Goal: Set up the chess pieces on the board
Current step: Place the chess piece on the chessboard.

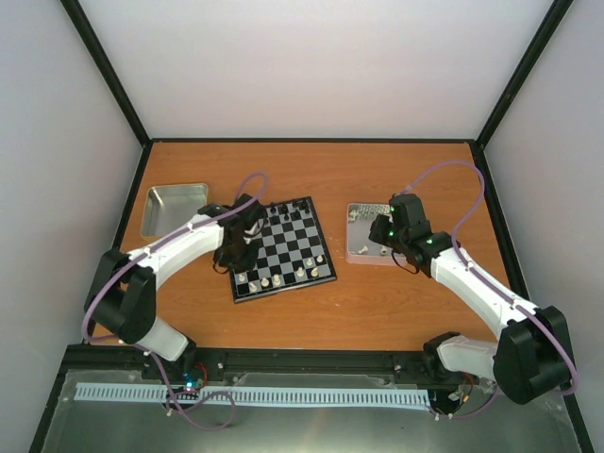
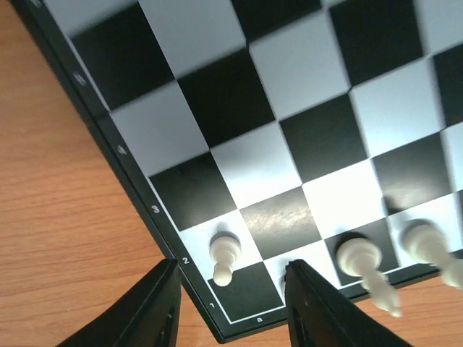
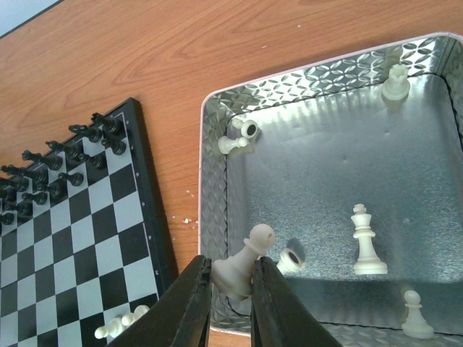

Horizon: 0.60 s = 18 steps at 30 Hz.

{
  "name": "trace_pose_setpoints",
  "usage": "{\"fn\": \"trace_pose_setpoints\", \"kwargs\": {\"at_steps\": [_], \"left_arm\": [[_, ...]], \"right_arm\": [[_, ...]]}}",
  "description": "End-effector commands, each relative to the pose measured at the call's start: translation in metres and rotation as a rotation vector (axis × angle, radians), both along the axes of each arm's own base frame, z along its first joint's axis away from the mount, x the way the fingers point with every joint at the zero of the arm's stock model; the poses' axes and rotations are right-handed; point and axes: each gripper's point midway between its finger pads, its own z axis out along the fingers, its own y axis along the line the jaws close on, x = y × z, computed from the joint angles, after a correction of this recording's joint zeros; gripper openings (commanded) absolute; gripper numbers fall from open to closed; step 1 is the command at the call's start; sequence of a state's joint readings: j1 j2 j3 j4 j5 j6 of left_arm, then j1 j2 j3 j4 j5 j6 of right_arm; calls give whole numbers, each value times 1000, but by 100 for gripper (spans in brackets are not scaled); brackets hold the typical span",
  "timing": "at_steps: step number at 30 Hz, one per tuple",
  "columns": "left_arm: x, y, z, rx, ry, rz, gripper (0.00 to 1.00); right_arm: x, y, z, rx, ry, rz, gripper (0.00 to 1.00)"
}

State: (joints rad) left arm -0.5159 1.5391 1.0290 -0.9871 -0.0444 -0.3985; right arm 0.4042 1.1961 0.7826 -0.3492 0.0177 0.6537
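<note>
The job is partway through, by my reading. The black pieces (image 3: 65,155) stand in their rows at the far side of the board (image 1: 293,241), and eight cream chess pieces (image 1: 300,273) sit along its near edge, so about half of the white side is not yet filled.

My left hand (image 2: 230,278) hangs over the near left corner of the board with its jaws moderately apart and gripping nothing. A white pawn (image 2: 224,254) stands free on a square just beyond the gap.

My right hand (image 3: 230,285) is closed narrowly on another cream pawn (image 3: 242,264), held over the near left corner of the silver tray (image 3: 215,181). In that tray I count about five more pieces, some upright and some lying down.

A second tray (image 1: 173,208) lies well to the left. The worktop (image 1: 377,179) is orange-brown wood grain, smooth and flat, boxed in by plain white walls with black frame edges.
</note>
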Motion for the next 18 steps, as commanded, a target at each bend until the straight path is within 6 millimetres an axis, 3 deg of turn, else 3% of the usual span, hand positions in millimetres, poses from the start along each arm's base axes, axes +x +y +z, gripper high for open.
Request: {"fn": "trace_pose_setpoints", "kwargs": {"at_steps": [1, 4, 9, 14, 18], "left_arm": [[30, 4, 58, -14, -192, 53, 42], [52, -7, 95, -115, -367, 77, 46], [69, -65, 166, -529, -576, 8, 59], [64, -111, 234, -888, -640, -78, 64], [46, -129, 281, -1103, -662, -154, 72]], "right_arm": [[1, 5, 21, 5, -74, 59, 17], [0, 25, 45, 41, -171, 201, 17], [-24, 73, 97, 168, -381, 554, 17], [-63, 102, 151, 299, -561, 846, 17], [-93, 115, 181, 404, -655, 1028, 17]]}}
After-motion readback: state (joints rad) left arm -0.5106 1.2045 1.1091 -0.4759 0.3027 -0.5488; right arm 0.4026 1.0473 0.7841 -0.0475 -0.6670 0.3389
